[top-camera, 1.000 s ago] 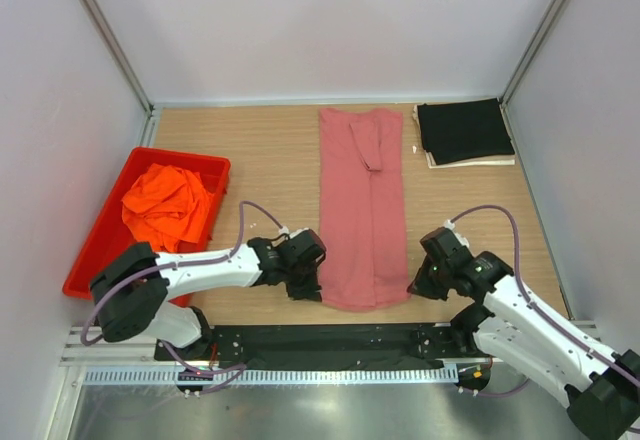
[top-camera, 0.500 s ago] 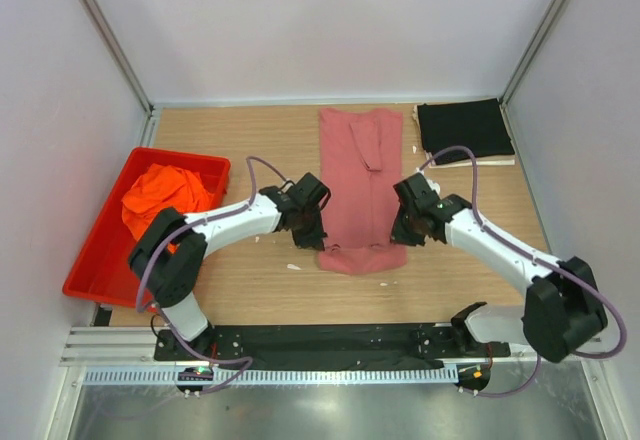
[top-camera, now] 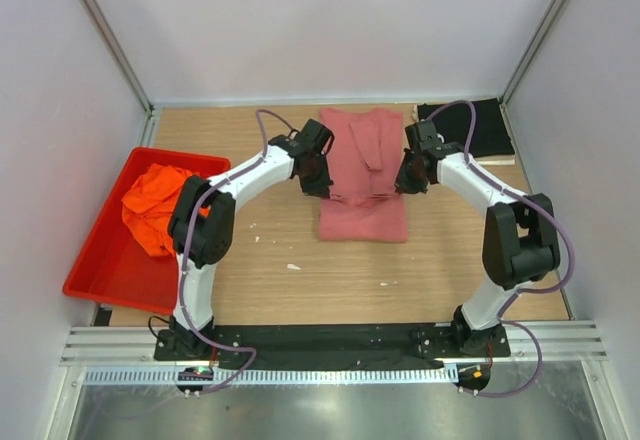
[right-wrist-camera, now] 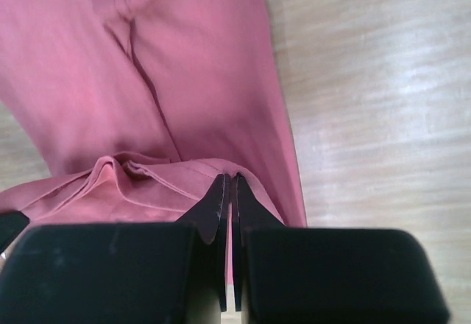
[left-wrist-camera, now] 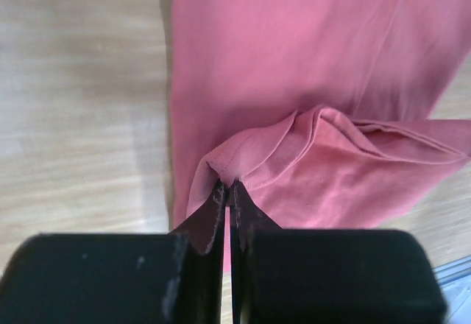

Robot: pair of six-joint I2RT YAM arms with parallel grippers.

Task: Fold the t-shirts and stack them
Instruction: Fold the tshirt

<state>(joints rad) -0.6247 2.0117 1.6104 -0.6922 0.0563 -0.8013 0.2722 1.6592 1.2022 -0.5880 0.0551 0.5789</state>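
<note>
Three shirts across the surface (top-camera: 260,260).
The middle shirt (top-camera: 363,218) lies far-centre between the left gripper (top-camera: 318,182) and right gripper (top-camera: 403,180); a tray (top-camera: 100,272) at left holds a crumpled shirt (top-camera: 155,205); a folded shirt (top-camera: 490,130) lies far right.

Pale wood tabletop (top-camera: 340,295) between plain white walls (top-camera: 330,30), a black mounting rail (top-camera: 320,341) along its near edge

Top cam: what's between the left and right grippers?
Only the dusty rose-red cloth t-shirt: its folded-over hem runs from the left gripper to the right gripper, each shut on a corner. Seen in the top external view.
</note>
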